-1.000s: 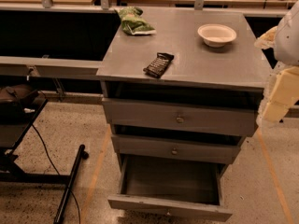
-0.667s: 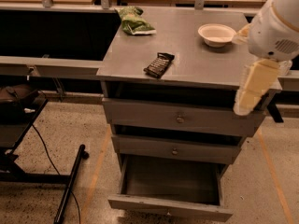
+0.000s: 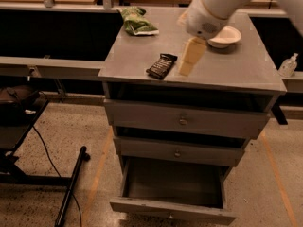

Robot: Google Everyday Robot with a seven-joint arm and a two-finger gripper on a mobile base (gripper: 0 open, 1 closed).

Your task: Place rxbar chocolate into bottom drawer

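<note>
The rxbar chocolate is a black flat bar with pale lettering, lying near the front left of the grey cabinet top. My gripper hangs from the white arm just to the right of the bar, over the cabinet top, not touching it. The bottom drawer is pulled out and its inside looks empty. The two upper drawers are shut.
A green snack bag lies at the back left of the cabinet top. A white bowl sits at the back right, partly behind the arm. A black stand and cable are on the floor to the left. A sanitizer bottle stands at the right.
The arm has swung from the right side of the cabinet leftward over the top. The gripper is now close beside the bar. The bar has not moved.
</note>
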